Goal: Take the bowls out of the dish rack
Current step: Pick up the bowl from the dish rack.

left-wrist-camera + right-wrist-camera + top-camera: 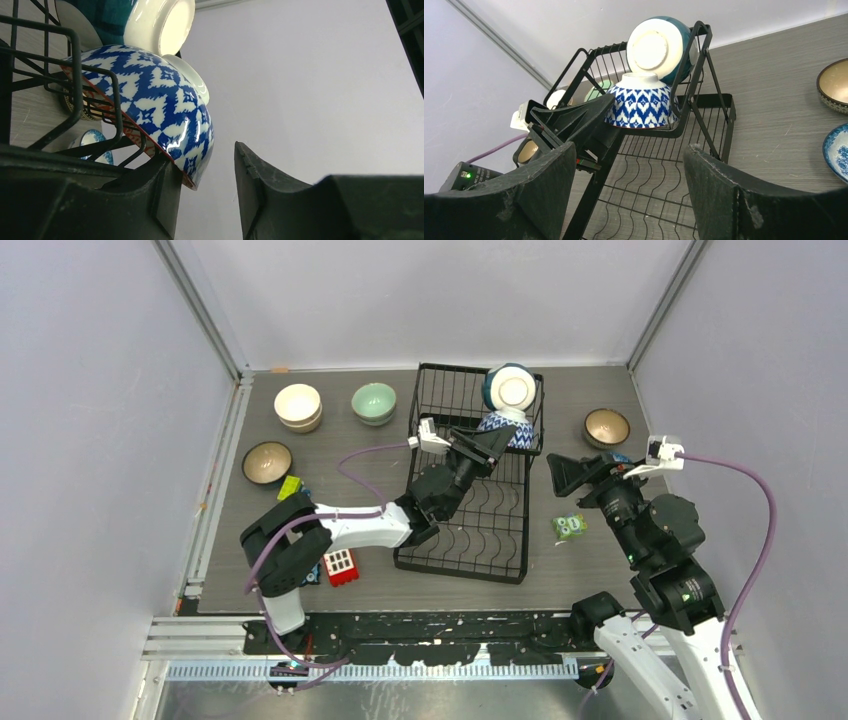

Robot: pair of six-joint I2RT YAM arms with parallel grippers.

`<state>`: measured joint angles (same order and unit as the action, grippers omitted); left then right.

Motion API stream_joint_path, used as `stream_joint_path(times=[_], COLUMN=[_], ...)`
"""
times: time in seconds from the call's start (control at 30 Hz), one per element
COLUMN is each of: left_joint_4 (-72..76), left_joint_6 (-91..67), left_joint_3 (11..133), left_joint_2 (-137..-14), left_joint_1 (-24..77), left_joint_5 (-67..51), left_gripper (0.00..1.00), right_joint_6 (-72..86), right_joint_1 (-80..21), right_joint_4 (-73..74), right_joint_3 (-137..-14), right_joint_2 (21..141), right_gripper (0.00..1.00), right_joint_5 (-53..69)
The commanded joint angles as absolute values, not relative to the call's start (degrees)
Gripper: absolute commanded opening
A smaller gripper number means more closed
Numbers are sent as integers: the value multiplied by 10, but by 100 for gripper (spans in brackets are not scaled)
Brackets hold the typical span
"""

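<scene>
The black wire dish rack [470, 530] stands mid-table. Its raised basket holds a blue-and-white bowl [505, 428], upside down, and a dark teal bowl [511, 388] on its side behind it. My left gripper [488, 447] reaches up to the blue-and-white bowl [150, 105]. In the left wrist view the left gripper [205, 157] is partly open, closing, and straddles that bowl's rim: one finger sits under the rim, the other stands clear of the outer wall. My right gripper [560, 472] hangs open and empty to the right of the rack [704, 115].
Stacked cream bowls [298, 405], a pale green bowl [374, 402] and a brown bowl [267, 462] sit left of the rack. Another brown bowl [607, 427] sits to its right, with a blue-patterned bowl [836, 150] near it. Toy blocks [341, 566] lie front left. A green packet [570, 527] lies front right.
</scene>
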<state>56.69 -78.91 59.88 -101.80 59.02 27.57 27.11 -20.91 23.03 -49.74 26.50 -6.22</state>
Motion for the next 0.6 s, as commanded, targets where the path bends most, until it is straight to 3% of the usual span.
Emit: stream_joint_path(times=[0.0, 0.57], left_joint_4=[604, 612], left_joint_6=[-779, -786], left_joint_3=[615, 622], left_joint_2=[-1027, -1041], left_joint_1=[584, 579], left_joint_5=[292, 294], left_gripper=[42, 28], right_joint_6=[262, 254], right_joint_1=[-214, -221], right_joint_4=[220, 219], right_joint_3=[-494, -490], right_joint_2=[256, 256], right_gripper=[82, 82], right_joint_5=[-74, -83])
